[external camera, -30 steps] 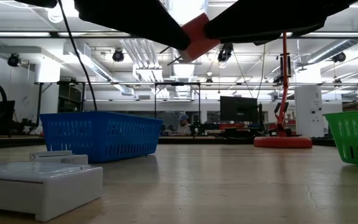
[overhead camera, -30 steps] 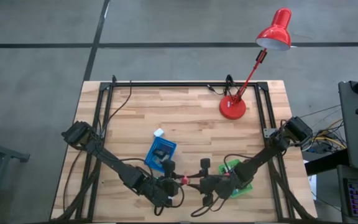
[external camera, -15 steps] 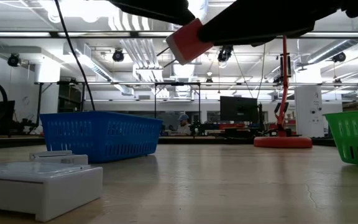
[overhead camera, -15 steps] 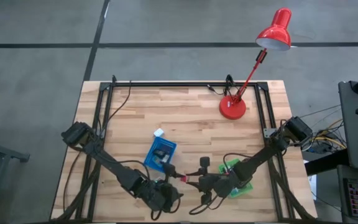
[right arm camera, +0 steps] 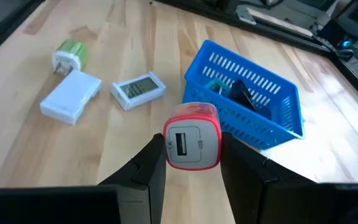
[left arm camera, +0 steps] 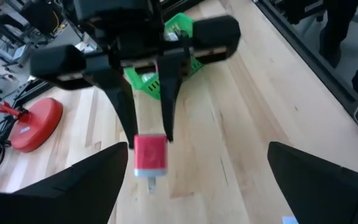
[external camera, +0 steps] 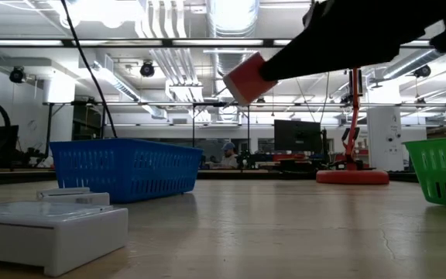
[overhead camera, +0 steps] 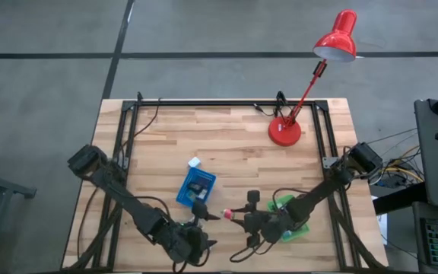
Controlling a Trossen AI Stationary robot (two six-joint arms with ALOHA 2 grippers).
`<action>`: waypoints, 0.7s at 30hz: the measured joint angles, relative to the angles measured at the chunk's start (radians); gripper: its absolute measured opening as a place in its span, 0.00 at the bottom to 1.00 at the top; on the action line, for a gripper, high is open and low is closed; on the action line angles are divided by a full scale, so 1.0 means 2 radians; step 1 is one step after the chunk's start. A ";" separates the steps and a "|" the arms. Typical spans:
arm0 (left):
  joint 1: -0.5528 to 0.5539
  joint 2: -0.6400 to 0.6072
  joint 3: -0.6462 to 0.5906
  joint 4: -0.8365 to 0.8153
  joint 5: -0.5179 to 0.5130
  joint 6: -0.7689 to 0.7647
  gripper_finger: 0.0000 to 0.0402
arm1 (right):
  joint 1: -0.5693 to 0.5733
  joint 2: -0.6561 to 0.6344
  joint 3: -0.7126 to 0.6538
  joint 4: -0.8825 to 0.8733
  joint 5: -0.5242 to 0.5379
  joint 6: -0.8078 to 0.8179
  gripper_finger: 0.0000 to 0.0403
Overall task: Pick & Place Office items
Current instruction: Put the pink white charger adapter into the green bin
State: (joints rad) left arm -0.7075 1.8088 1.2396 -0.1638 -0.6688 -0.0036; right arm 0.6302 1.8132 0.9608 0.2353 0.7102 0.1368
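Note:
A small red charger block with a white face (right arm camera: pixel 191 143) hangs in the air between the two arms, with my right gripper (overhead camera: pixel 233 216) shut on it. It also shows in the low view as the red charger (external camera: pixel 245 77) and in the left wrist view as the red charger (left arm camera: pixel 150 154). My left gripper (overhead camera: pixel 198 224) stands open just left of the charger, its fingers wide apart and touching nothing. Other office items lie on the table: a white block (right arm camera: pixel 70 96), a small white display (right arm camera: pixel 138 88) and a green plug (right arm camera: pixel 72 53). My right gripper pinches the red charger by two opposite sides (right arm camera: pixel 166 146) between its two fingers, near their free ends. The fingers (left arm camera: pixel 124 118) come from the table's right, slanting slightly down. The charger is lifted clear of the table, its white socket face toward the right wrist.
A blue tray (overhead camera: pixel 196 186) with a few items in it stands behind the left gripper. A green tray (overhead camera: pixel 295 221) sits under the right arm. A red desk lamp (overhead camera: pixel 285 131) stands at the far right. A white box (external camera: pixel 45 232) lies near the low camera.
My left gripper has opened, let go of the red charger and drawn back toward the table's near left, rising a little. The charger stays in my right gripper, which has tipped it slightly downward.

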 joint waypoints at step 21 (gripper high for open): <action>-0.003 0.000 -0.001 -0.069 -0.006 -0.039 0.97 | 0.057 -0.036 0.103 -0.447 0.024 0.230 0.29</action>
State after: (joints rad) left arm -0.7128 1.8088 1.2377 -0.3024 -0.6807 -0.0809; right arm 0.7450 1.7420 1.1670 -0.6579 0.7581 0.5965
